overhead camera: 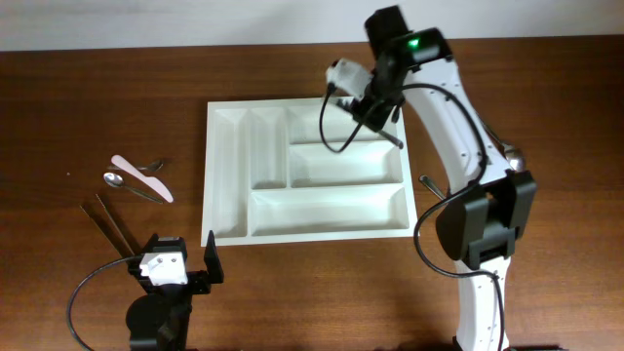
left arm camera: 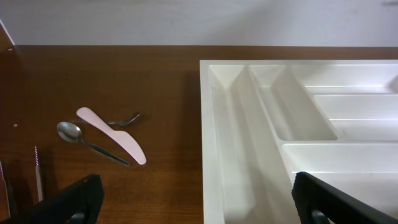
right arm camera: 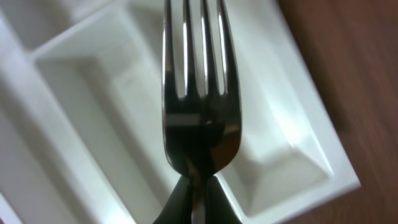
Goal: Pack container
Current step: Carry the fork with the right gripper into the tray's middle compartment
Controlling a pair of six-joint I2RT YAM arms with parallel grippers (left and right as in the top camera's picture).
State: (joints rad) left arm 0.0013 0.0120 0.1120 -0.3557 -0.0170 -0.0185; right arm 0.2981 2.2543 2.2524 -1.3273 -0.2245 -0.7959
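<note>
Here our right gripper [overhead camera: 373,105] pinches a fork [right arm camera: 199,124], the container [overhead camera: 208,175] beneath it; our left gripper [overhead camera: 183,244] gapes empty, spoon [left arm camera: 69,131] ahead-left.

The fork [right arm camera: 200,124] is polished metal, the container [overhead camera: 327,208] smooth white plastic, the table [overhead camera: 97,97] dark grained wood

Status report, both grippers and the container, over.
Left gripper open, empty. Right gripper shut on fork over container's far right compartment. Visible compartments empty. Nothing in the way.
</note>
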